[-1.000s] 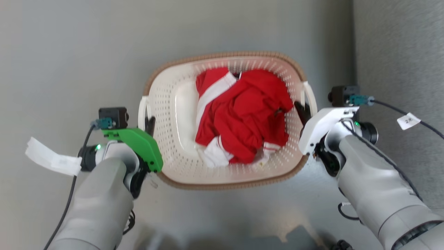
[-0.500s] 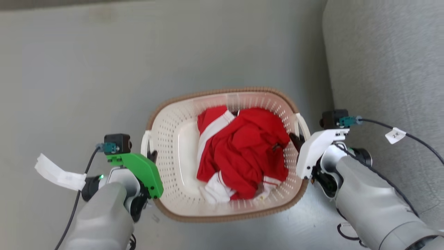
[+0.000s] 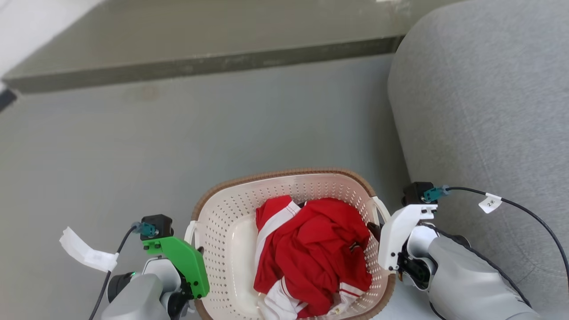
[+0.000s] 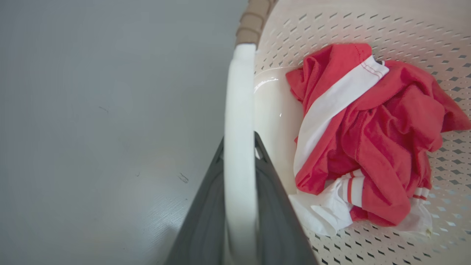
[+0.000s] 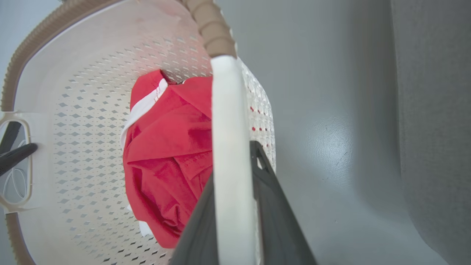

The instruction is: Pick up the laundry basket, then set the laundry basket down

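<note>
Left hand is clamped across the left white handle of the laundry basket, one finger either side. The basket, loaded with a crumpled red-and-white garment, is held between both hands over the grey floor; contact with the floor cannot be judged. Right hand is closed likewise on the right handle, near a grey upholstered seat.

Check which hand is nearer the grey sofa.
Right. The right hand holds the basket on its sofa side; the left hand holds the far side, the basket between it and the sofa.
</note>
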Controlling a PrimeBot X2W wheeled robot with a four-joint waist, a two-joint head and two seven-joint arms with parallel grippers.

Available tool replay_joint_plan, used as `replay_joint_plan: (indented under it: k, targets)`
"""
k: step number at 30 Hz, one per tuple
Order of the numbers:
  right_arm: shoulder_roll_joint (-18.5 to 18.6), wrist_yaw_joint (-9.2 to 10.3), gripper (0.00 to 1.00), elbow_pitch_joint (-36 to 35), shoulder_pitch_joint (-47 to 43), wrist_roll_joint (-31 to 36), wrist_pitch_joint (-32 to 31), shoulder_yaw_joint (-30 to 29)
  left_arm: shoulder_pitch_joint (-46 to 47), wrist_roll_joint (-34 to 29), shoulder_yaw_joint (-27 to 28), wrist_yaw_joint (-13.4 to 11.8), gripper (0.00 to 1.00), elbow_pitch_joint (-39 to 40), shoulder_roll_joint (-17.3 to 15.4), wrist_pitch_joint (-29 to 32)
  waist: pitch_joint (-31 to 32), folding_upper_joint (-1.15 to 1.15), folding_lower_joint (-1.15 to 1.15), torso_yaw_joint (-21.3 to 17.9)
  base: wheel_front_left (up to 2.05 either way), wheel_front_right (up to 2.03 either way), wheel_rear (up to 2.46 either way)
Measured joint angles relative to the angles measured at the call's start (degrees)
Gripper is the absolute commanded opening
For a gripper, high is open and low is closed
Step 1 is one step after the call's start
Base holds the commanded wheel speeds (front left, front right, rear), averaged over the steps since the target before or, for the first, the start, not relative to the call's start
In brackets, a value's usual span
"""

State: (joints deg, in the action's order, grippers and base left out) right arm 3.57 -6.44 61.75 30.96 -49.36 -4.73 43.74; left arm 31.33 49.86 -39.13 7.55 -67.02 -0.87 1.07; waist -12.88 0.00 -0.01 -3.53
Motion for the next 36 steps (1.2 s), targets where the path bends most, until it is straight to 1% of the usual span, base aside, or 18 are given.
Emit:
replay_joint_plan:
  k: [6, 12, 36]
  targets:
    - [0.0, 0.0, 0.0, 0.4, 0.0, -0.9, -1.4, 0.6, -0.3, 0.7, -0.2, 0.0, 0.0, -0.1, 0.0, 1.7, 3.7, 0.0, 0.0, -0.6, 0.0, 0.0, 0.0]
    - [0.0, 0.0, 0.0, 0.9, 0.0, -1.2, -2.0, 1.3, -0.3, 1.6, -0.4, 0.0, 0.0, -0.3, 0.0, 2.9, 5.6, 0.0, 0.0, -1.1, 0.0, 0.0, 0.0]
    - [-0.1, 0.0, 0.0, 2.1, 0.7, -3.2, -2.7, 3.4, -0.2, 2.8, -0.8, 0.0, 0.0, -0.8, 0.1, 3.9, 6.2, 0.0, 0.0, -1.3, 0.0, 0.0, 0.0]
